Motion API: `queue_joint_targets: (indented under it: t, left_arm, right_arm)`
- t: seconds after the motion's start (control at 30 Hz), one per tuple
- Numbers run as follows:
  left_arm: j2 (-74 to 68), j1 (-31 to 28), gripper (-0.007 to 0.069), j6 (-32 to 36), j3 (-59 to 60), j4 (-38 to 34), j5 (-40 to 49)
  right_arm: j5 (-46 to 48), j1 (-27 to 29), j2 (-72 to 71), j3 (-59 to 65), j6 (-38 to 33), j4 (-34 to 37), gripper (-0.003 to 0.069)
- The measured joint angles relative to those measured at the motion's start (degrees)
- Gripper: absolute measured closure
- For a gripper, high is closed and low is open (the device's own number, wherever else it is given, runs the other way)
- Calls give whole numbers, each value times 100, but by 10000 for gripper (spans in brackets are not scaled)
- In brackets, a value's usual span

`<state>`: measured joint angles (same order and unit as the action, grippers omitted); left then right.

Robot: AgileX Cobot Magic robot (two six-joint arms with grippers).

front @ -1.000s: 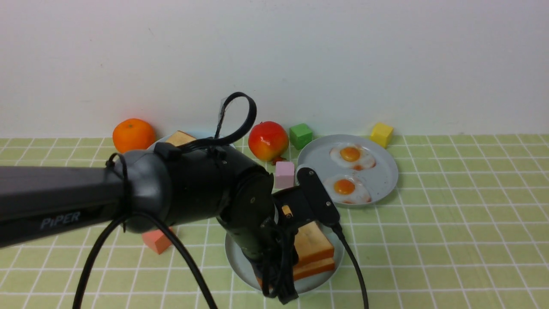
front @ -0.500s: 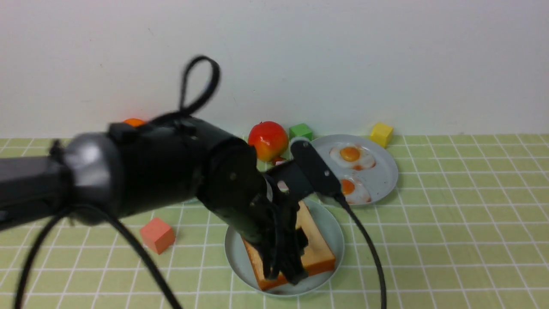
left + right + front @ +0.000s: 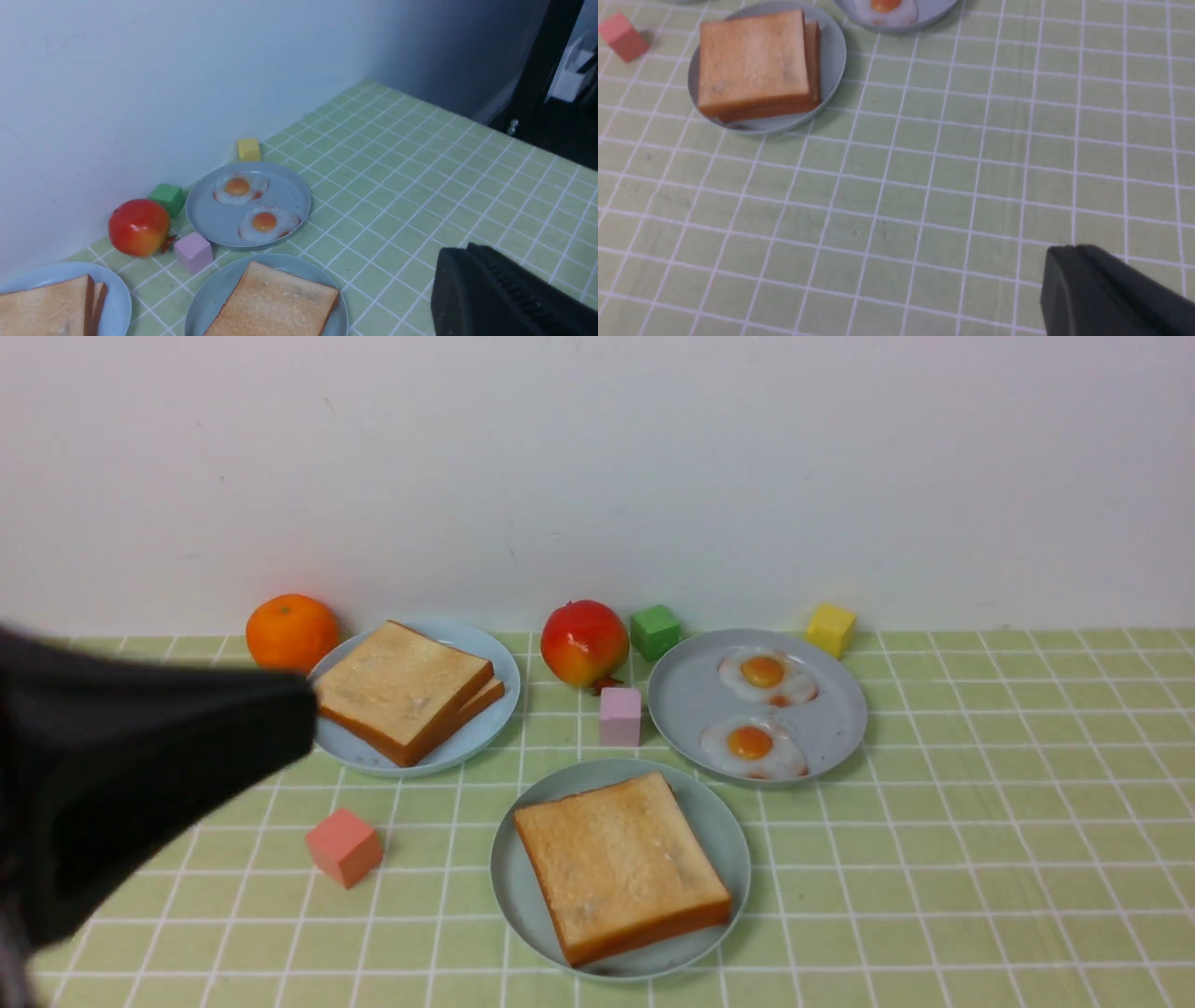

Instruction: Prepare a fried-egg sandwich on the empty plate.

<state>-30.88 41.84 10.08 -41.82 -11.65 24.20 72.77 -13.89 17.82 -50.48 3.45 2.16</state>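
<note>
The mint-teal plate [image 3: 724, 821] sits front and centre. A golden toast slice [image 3: 621, 863] lies on it. The right wrist view shows this toast [image 3: 752, 56] stacked on a second slice [image 3: 813, 56] on the plate [image 3: 831, 51]; whether anything lies between them is hidden. Two fried eggs [image 3: 754, 747] lie on a grey-blue plate [image 3: 686, 695] behind it. My left gripper [image 3: 455, 254] is shut and empty, to the left of the plate [image 3: 210, 298]. My left arm [image 3: 140, 784] is a dark blur at the left. My right gripper [image 3: 1064, 252] is shut and empty over bare table.
A light-blue plate [image 3: 490, 658] with two toast slices [image 3: 401, 686] stands back left. An orange [image 3: 291, 630], an apple [image 3: 583, 641], and green [image 3: 654, 631], yellow [image 3: 830, 628], pink [image 3: 621, 715] and salmon [image 3: 344, 847] cubes stand around the plates.
My left arm was over the front plate with its gripper at the toast. It has pulled back to the left, leaving the toast stack uncovered on the plate.
</note>
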Motion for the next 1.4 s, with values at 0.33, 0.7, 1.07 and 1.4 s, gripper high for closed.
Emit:
queue_joint_targets:
  t: [0.33, 0.7, 1.07, 1.4]
  left_arm:
    - [2248, 0, 638, 0, 2749, -510, -1780]
    - [2370, 0, 638, 0, 3232, -557, -1339]
    - [2370, 0, 638, 0, 3232, -557, -1011]
    - [2370, 0, 638, 0, 3232, -557, -985]
  right_arm:
    - [-60, 0, -876, 110, 698, -281, 660]
    - [-4821, 12, -919, 2771, 1200, -150, 653]
    - [-7047, 12, -919, 4847, 1315, -145, 645]
    - [-6123, 385, -1253, 5201, 1161, -563, 664]
